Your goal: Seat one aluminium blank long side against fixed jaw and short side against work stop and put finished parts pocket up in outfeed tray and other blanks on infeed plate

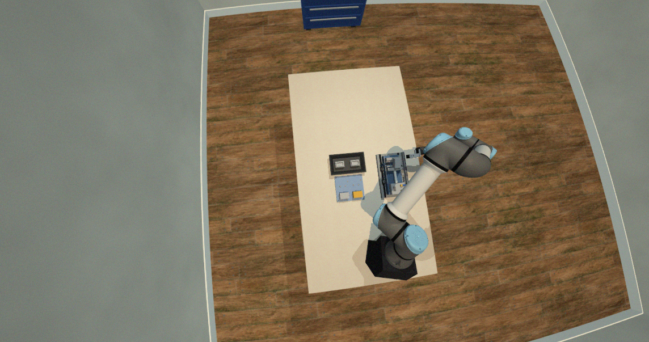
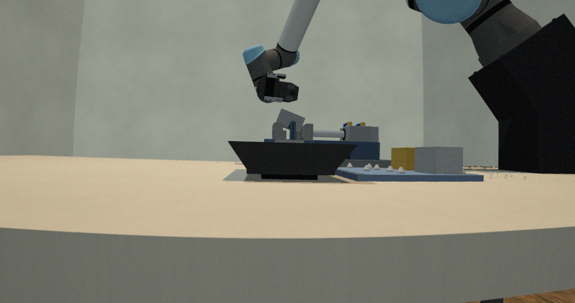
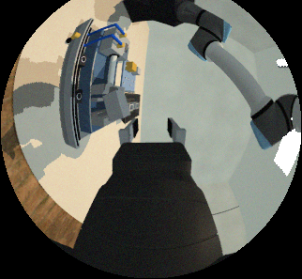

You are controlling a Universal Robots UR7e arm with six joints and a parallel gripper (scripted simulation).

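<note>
My gripper [image 2: 290,92] is open and empty, hanging tilted in the air just above the vise [image 2: 317,134]; its two fingers also show in the wrist view [image 3: 155,129]. A grey aluminium blank [image 2: 290,118] sits in the vise opening, tilted, with one edge raised above the jaws; it also shows in the wrist view [image 3: 117,103]. The black outfeed tray [image 1: 347,163] holds two finished parts [image 1: 338,163] [image 1: 354,162]. The blue infeed plate [image 1: 350,189] carries an aluminium blank [image 2: 438,160] and a brass blank [image 2: 402,158], side by side.
The vise's cylinder and hoses [image 2: 360,132] lie at its end away from the tilted blank. Small pins [image 2: 372,166] stand on the infeed plate. The arm's base [image 1: 392,260] is at the table's near corner. A blue drawer cabinet [image 1: 334,1] stands far back.
</note>
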